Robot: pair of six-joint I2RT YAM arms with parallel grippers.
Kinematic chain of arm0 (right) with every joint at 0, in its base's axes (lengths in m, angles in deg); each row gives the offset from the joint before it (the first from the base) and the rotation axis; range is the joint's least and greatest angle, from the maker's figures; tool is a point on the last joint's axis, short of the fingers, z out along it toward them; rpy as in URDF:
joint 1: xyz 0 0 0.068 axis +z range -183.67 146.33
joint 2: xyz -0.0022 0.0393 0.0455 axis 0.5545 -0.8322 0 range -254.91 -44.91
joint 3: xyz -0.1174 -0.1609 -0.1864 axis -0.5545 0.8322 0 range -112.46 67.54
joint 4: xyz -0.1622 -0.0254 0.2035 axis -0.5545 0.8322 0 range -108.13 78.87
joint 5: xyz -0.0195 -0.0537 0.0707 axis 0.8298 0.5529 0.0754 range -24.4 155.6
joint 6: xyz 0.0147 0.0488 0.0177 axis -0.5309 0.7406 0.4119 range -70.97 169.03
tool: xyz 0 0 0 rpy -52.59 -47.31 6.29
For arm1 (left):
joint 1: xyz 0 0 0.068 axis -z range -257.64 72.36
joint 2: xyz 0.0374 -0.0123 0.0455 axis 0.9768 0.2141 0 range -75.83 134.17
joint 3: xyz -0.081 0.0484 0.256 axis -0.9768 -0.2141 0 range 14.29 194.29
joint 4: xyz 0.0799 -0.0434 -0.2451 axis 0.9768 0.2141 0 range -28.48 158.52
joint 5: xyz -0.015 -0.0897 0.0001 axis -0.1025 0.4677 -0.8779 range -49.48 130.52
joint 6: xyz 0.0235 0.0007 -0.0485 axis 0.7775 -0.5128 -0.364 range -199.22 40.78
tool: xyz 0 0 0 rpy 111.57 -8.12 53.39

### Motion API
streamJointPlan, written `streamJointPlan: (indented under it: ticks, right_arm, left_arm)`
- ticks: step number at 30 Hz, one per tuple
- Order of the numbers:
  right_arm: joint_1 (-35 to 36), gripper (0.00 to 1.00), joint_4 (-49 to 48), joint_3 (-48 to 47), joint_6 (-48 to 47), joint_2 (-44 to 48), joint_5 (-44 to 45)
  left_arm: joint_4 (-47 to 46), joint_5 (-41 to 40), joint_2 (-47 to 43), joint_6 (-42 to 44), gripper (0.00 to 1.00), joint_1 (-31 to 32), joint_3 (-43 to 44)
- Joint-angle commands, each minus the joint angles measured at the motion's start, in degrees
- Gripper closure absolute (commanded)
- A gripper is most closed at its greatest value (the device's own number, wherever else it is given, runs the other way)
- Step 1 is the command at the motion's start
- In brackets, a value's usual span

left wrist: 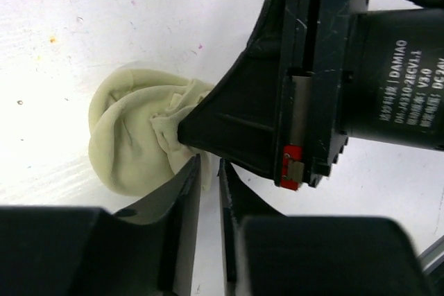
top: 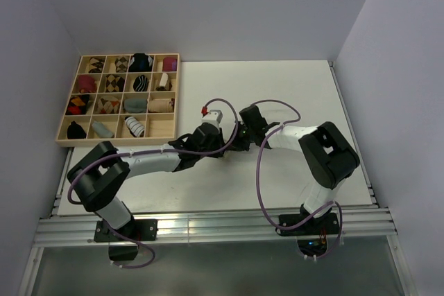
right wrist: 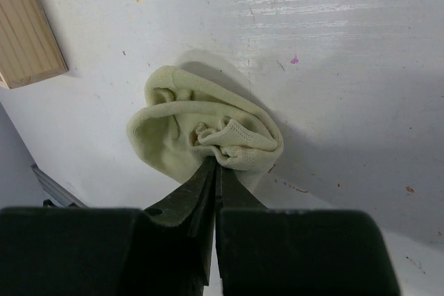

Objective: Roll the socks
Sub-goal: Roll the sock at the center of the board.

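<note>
Plainly the whole matter sat near the middle of the table (right wrist: 333, 46), where both arms met over one small bundle. The pale yellow-green sock (right wrist: 201, 126) lay there bunched into a loose, half-made roll on the white surface, apart from the wooden tray (right wrist: 28, 25). Its mate showed in no view, and whether it was wrapped inside could not be told. The right gripper (right wrist: 214, 168) was clamped on a puckered fold at the near edge of the bundle, its jaws pressed together with fabric bulging just beyond the tips. From that gripper the bundle lay straight ahead, its longer side running crosswise to the fingers. The left gripper (left wrist: 209, 175) came in roughly at a right angle to the right one, its jaws drawn to a narrow slit with the sock's lower edge at their mouth. Whether they pinched cloth or merely stood against it could not be told. Most of the bundle lay ahead and to the left of those fingers. By my judgement the right arm had the surer purchase, so any further turn of the roll would hinge on it drawing the fold across the short way while the left steadied the other side.
</note>
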State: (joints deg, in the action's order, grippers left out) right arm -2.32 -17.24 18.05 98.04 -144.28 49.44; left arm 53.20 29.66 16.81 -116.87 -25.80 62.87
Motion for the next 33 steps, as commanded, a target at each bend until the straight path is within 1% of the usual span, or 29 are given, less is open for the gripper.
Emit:
streamJointPlan:
  ticks: [1, 2, 8, 13, 16, 19, 20, 23, 24, 28, 32, 33]
  right_arm:
    - [0.20, 0.94, 4.04, 0.10, -0.67, -1.88, 2.72]
    - [0.20, 0.94, 4.04, 0.19, -0.59, -1.79, 2.80]
    - [0.20, 0.94, 3.95, 0.28, -0.59, -1.88, 2.63]
    - [0.20, 0.94, 3.95, 0.10, -0.59, -1.88, 2.54]
    - [0.20, 0.94, 4.12, 0.01, -0.67, -1.79, 2.54]
    - [0.20, 0.94, 4.30, -0.07, -0.68, -1.70, 2.54]
    - [0.20, 0.94, 4.30, -0.25, -0.76, -1.79, 2.54]
    - [0.20, 0.94, 4.39, -0.25, -0.68, -1.79, 2.45]
    - [0.11, 0.94, 4.39, -0.25, -0.76, -1.79, 2.37]
    - [0.11, 0.94, 4.48, -0.34, -0.76, -1.88, 2.28]
    - [0.11, 0.94, 4.56, -0.60, -0.67, -2.14, 2.01]
    - [0.11, 0.94, 4.48, -0.60, -0.76, -2.14, 1.75]
  left_arm:
    - [-1.35, -0.57, 1.66, 0.65, 0.81, 0.11, 0.64]
    - [-0.74, -0.66, 2.19, 0.39, 0.84, 0.02, 0.64]
    - [3.65, -3.29, 5.09, -1.98, 0.91, 0.02, -0.32]
    - [5.77, -6.37, 4.57, -2.08, 0.92, 0.02, -0.41]
    - [5.68, -7.17, 2.81, -0.68, 0.87, 0.02, -0.06]
    - [2.35, -6.81, 0.00, 2.31, 0.75, 0.90, -1.03]
    - [1.73, -6.90, -0.61, 3.80, 0.67, 1.34, -1.20]
    - [-0.73, -7.87, -2.63, 6.61, 0.57, 3.18, -1.55]
    - [-1.43, -7.87, -2.90, 7.23, 0.55, 3.79, -1.90]
    - [-4.95, -6.65, -2.82, 10.92, 0.54, 4.59, -2.52]
    - [-7.41, -5.59, -0.01, 15.31, 0.61, 5.21, -2.52]
    - [-7.85, -5.41, 0.43, 16.02, 0.62, 5.64, -2.44]
